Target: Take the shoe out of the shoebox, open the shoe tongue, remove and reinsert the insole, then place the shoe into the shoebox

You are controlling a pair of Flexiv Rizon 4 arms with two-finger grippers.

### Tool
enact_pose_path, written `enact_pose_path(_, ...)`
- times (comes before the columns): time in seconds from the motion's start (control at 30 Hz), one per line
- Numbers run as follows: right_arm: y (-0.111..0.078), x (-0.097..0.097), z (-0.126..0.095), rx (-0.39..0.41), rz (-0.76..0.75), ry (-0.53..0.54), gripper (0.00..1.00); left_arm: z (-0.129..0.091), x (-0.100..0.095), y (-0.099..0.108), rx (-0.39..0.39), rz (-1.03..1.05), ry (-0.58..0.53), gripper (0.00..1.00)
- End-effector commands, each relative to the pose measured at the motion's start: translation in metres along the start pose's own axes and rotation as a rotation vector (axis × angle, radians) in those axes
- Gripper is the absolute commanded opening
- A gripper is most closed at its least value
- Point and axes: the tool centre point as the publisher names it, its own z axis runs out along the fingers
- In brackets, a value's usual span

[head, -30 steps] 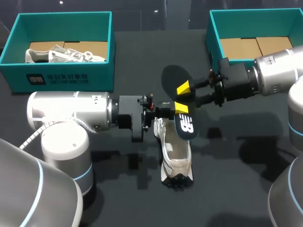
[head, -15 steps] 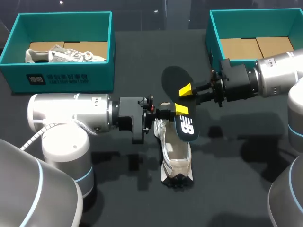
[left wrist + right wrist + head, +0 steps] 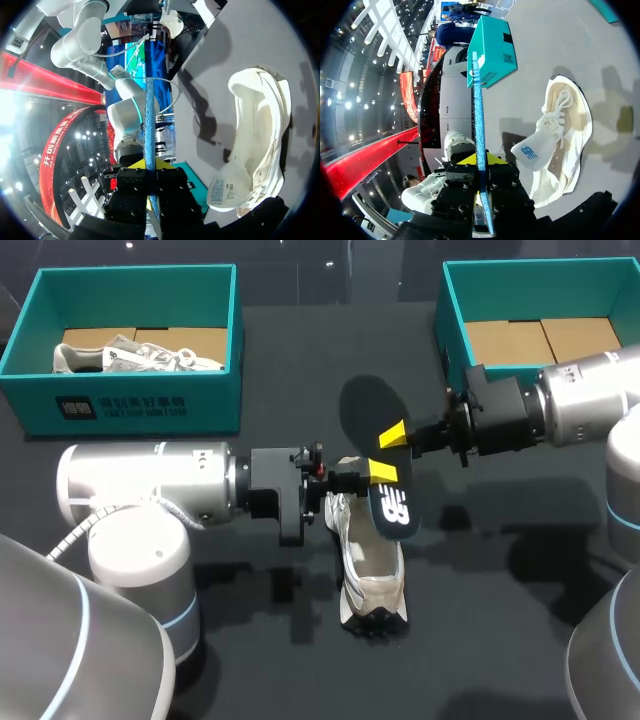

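1. Black insole (image 3: 370, 425) is held at the centre of the head view, over the white shoe (image 3: 372, 575) lying on the table just below.
2. Left gripper (image 3: 383, 473) and right gripper (image 3: 392, 435) are each clamped on the insole. In both wrist views it runs edge-on between the fingers.
3. Reinsertion is judged the step in hand. The insole's lower end should be tilted into the shoe opening, with the tongue (image 3: 530, 152) clear of it.
4. One grip should be released before pushing, or the insole may buckle.
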Motion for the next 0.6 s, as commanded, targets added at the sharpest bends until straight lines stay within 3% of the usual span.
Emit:
enact_pose_path(0.03, -0.001, 0.0, 0.002, -0.001, -0.002, 0.003, 0.0, 0.0, 0.002, -0.003, -0.015, 0.0, 0.002, 0.0)
enact_pose_path(0.07, -0.002, 0.0, 0.002, -0.001, -0.004, 0.004, 0.0, 0.0, 0.001, -0.002, -0.019, -0.004, 0.004, 0.0)
enact_pose_path(0.1, -0.002, 0.0, 0.002, -0.001, -0.005, 0.006, 0.0, -0.002, 0.0, -0.002, -0.024, -0.013, 0.005, 0.16)
enact_pose_path(0.13, -0.003, 0.0, 0.002, -0.001, -0.005, 0.007, 0.0, -0.005, -0.002, 0.0, -0.027, -0.034, 0.005, 0.52)
enact_pose_path(0.17, -0.004, 0.0, 0.002, -0.001, -0.006, 0.007, 0.0, -0.009, -0.005, 0.001, -0.028, -0.037, 0.008, 1.0)
enact_pose_path(0.43, -0.019, -0.005, 0.0, -0.014, -0.006, 0.028, 0.0, -0.059, -0.022, 0.011, -0.001, -0.107, 0.087, 1.0)
enact_pose_path(0.5, -0.022, -0.007, 0.003, -0.013, -0.003, 0.039, 0.0, -0.072, -0.025, 0.016, 0.015, -0.043, 0.142, 1.0)
enact_pose_path(0.6, -0.028, -0.009, 0.007, 0.007, -0.001, 0.066, 0.0, -0.072, -0.025, 0.016, 0.015, -0.043, 0.142, 1.0)
